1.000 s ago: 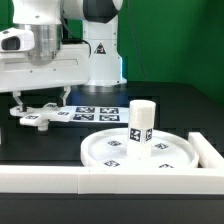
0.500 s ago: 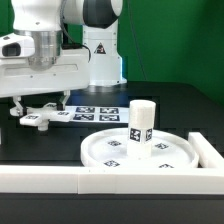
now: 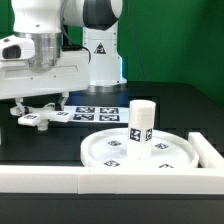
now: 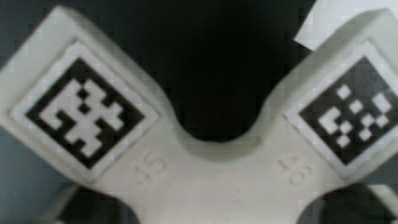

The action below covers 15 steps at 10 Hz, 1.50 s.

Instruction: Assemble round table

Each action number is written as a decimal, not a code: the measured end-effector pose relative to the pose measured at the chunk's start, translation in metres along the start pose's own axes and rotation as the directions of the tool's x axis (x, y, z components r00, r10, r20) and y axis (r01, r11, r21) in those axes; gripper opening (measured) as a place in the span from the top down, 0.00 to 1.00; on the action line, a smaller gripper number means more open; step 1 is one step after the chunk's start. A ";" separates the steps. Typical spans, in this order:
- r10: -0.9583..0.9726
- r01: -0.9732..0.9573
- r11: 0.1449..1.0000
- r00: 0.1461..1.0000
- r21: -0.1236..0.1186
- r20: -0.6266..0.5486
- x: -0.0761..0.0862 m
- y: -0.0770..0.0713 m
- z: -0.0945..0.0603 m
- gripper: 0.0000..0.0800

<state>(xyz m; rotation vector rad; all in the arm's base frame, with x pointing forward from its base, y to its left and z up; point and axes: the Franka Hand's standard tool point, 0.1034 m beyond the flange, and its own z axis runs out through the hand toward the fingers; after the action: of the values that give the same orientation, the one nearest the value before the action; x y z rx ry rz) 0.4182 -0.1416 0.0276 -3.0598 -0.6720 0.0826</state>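
Cross-shaped piece [image 3: 38,115]: stands on its short stem on the black table [image 3: 170,105], at the exterior view's left; the wrist view shows two tagged arms close up.
Gripper [image 3: 41,103]: low over the cross-shaped piece, fingers spread to either side of its middle; contact cannot be told.
Round disc [image 3: 100,150]: flat, in the foreground, well apart.
Post [image 3: 141,128]: upright on the disc.
Marker board [image 3: 95,112]: between cross and disc.
Border wall [image 3: 120,180]: along the front.

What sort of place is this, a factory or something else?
Probably a robotics lab bench: a white robot arm on a black table, a marker board of printed tags, and tagged furniture parts like the round rimmed disc and post.
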 end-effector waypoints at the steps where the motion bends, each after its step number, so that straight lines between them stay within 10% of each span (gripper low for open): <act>1: -0.002 0.002 1.000 1.000 -0.001 -0.001 0.001 0.000 -0.001 0.42; 7: 0.058 -0.058 0.998 0.998 0.028 0.000 0.022 -0.018 -0.020 0.45; 15: 0.295 -0.294 0.953 0.955 0.074 -0.007 0.139 -0.105 -0.115 0.45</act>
<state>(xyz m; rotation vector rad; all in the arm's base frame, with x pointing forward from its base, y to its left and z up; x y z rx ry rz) 0.5065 0.0122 0.1378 -3.0594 -0.2003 0.0793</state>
